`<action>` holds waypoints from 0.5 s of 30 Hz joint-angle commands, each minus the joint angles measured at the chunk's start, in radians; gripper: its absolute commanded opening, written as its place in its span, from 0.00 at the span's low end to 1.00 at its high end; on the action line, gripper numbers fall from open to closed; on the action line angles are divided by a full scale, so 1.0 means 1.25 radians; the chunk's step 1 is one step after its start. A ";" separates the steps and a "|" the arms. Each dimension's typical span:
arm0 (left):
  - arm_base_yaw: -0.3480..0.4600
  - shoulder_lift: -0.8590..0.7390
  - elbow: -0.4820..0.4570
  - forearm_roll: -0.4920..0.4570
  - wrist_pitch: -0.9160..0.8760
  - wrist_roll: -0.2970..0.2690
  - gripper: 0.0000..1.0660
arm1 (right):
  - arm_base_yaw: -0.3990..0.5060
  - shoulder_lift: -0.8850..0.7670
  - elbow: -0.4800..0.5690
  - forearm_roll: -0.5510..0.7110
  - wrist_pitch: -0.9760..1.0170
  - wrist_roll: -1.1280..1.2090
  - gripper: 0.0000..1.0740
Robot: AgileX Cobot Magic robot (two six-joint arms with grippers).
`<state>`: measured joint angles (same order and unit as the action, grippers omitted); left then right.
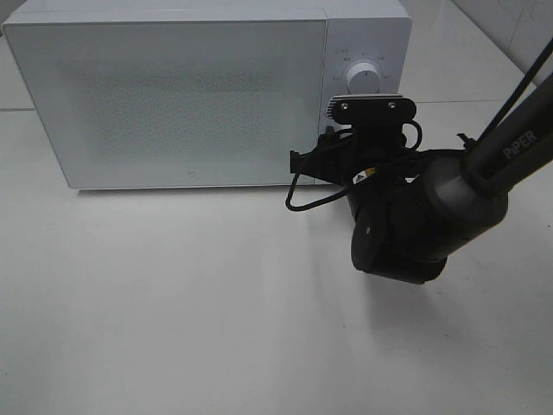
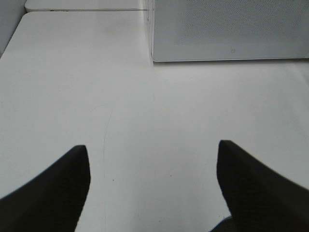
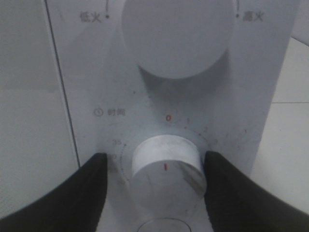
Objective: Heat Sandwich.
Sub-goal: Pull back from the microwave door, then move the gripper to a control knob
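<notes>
From the high camera, a white microwave (image 1: 173,95) stands with its door shut on the white table (image 1: 216,328). The frosted door hides the inside, and the sandwich cannot be seen in any view. The right arm (image 1: 432,216) reaches to the control panel, covering the lower dial and its own fingers.

In the left wrist view, the left gripper (image 2: 153,145) is spread wide above the table, holding nothing.

In the right wrist view, the right gripper (image 3: 155,154) straddles the timer knob (image 3: 166,169), partly open. One finger is close against the knob; contact is unclear. The other stands apart.
</notes>
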<state>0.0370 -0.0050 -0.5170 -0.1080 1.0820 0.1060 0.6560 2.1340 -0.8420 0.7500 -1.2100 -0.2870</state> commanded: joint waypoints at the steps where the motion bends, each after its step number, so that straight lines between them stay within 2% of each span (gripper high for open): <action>1: 0.002 -0.014 0.000 -0.006 -0.009 -0.005 0.65 | -0.003 -0.002 -0.011 -0.018 -0.058 0.006 0.52; 4: 0.002 -0.014 0.000 -0.006 -0.009 -0.005 0.65 | -0.003 -0.002 -0.011 -0.016 -0.042 0.006 0.41; 5: 0.002 -0.014 0.000 -0.006 -0.009 -0.005 0.65 | -0.003 -0.002 -0.011 -0.016 -0.042 0.006 0.41; 6: 0.002 -0.014 0.000 -0.006 -0.009 -0.005 0.65 | -0.003 -0.002 -0.011 -0.008 -0.015 0.006 0.35; 7: 0.002 -0.014 0.000 -0.006 -0.009 -0.005 0.65 | -0.003 -0.002 -0.011 0.000 -0.009 0.006 0.17; 8: 0.002 -0.014 0.000 -0.006 -0.009 -0.005 0.65 | -0.003 -0.002 -0.011 0.002 -0.009 0.007 0.07; 9: 0.002 -0.014 0.000 -0.006 -0.009 -0.005 0.65 | -0.003 -0.002 -0.011 0.002 -0.009 0.007 0.07; 10: 0.002 -0.014 0.000 -0.006 -0.009 -0.005 0.65 | -0.003 -0.002 -0.011 0.001 -0.010 0.008 0.00; 15: 0.002 -0.014 0.000 -0.006 -0.009 -0.005 0.65 | -0.003 -0.002 -0.018 -0.013 -0.026 0.015 0.00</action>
<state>0.0370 -0.0050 -0.5170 -0.1080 1.0820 0.1060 0.6530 2.1340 -0.8450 0.7730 -1.2130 -0.2720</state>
